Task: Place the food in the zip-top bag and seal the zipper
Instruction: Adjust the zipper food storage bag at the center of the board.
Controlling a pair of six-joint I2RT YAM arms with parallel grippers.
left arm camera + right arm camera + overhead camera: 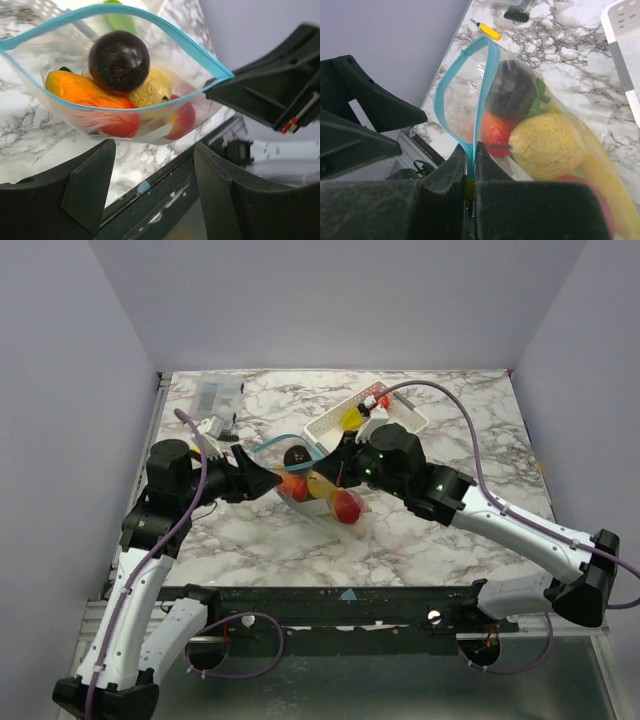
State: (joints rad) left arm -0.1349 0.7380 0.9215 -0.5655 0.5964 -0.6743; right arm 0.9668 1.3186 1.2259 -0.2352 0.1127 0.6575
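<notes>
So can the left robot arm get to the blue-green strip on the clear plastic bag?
Probably yes. The left gripper is open and faces the blue-green strip of the clear plastic bag, with nothing in between. The right gripper pinches just one end.

The white-and-grey marbled tabletop (280,540) before me carries a white perforated plastic basket (410,410) at the far middle, a small clear hard box (218,395) far left, and a little yellow tool (486,31) by its left edge.

Clear zip-top bag (320,495) mid-tabletop (450,410), mouth gaping. Blue-green zipper (150,20) unsealed, one end pinched. Inside: dark round fruit (119,60), orange piece (80,90), lumpy yellow fruit (547,145), red pieces (347,506), green bit (540,92), maybe a leaf.
</notes>
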